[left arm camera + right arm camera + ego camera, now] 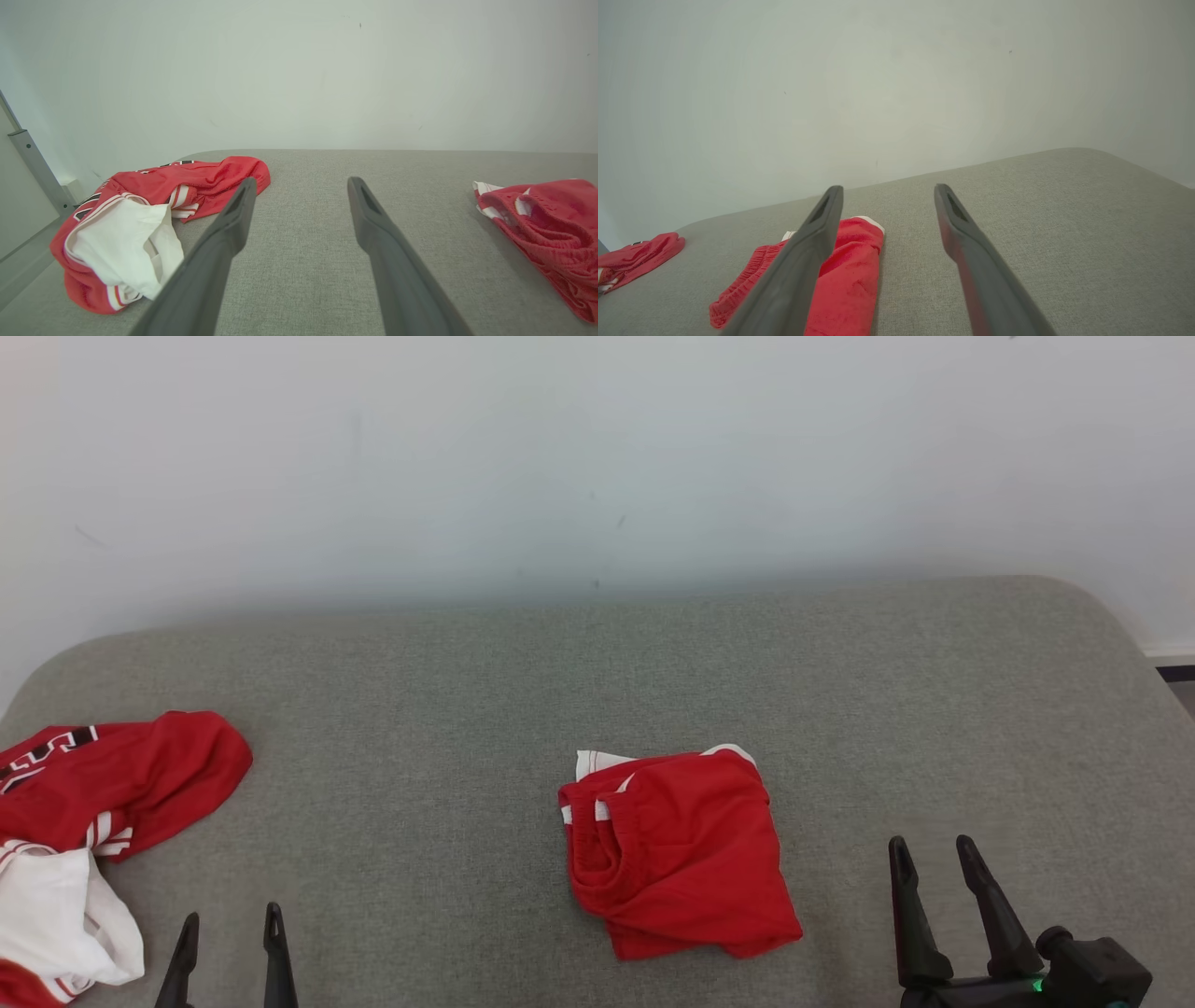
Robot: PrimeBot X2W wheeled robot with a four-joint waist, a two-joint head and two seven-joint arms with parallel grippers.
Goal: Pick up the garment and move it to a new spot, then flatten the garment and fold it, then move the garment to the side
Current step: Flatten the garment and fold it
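Head view: the folded red garment (677, 854) lies lower centre, left of your right gripper (932, 847), which is nearer to it than your left gripper (231, 915). Both are spread and empty.
Left wrist view: the garment is at the right edge.
Right wrist view: it's lower left, partly behind one finger.

The right gripper (932, 846) has 2 long, dark grey fingers (980, 280) that taper to rounded tips, each with a narrow slot (821, 207) near the tip. They join a black wrist housing (1097, 975) bearing a small green light (1036, 986). The left gripper (231, 915) has 2 matching fingers.
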